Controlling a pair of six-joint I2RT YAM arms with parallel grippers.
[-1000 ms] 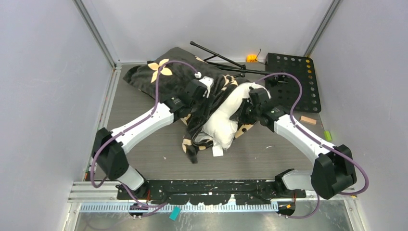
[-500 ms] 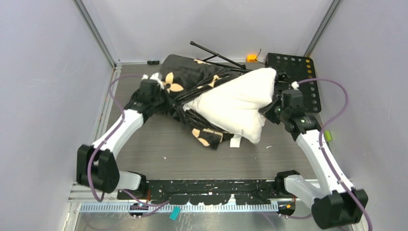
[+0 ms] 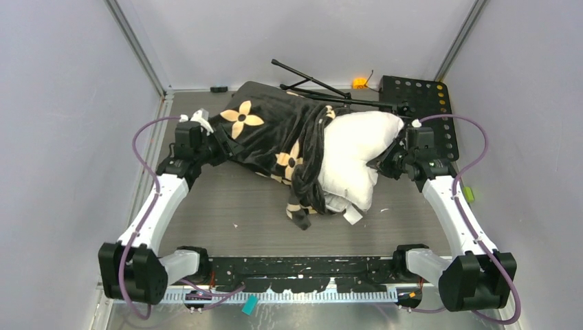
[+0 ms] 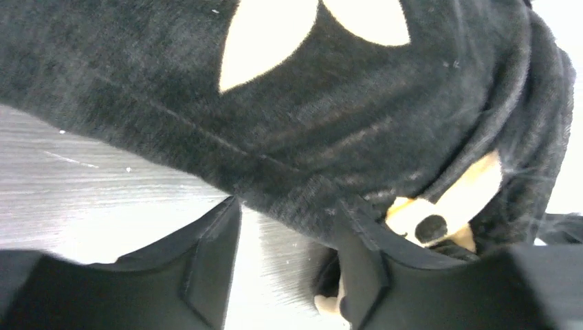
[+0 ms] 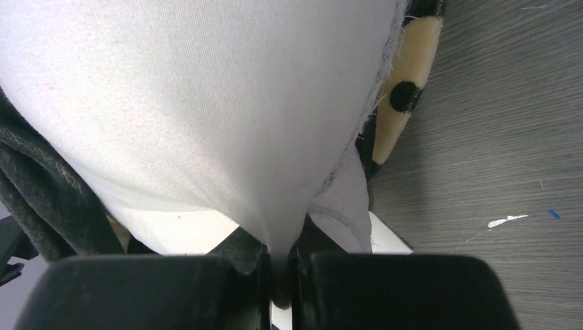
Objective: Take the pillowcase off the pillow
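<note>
The left gripper [image 4: 289,210] has swung farther left and let go, its jaws now spread just beside the hem of the black plush pillowcase with tan-orange flowers [image 3: 265,130]. The right gripper [image 5: 280,258] pinches the right edge of the plump white pillow [image 3: 354,155], which lies half sheathed on the grey table [image 3: 227,206]. Its white tag [image 3: 352,216] is too small to read

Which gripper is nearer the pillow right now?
Right. The right gripper pinches the pillow at its right edge; the left gripper stands open at the pillowcase, left of the pillow and apart from it.
</note>
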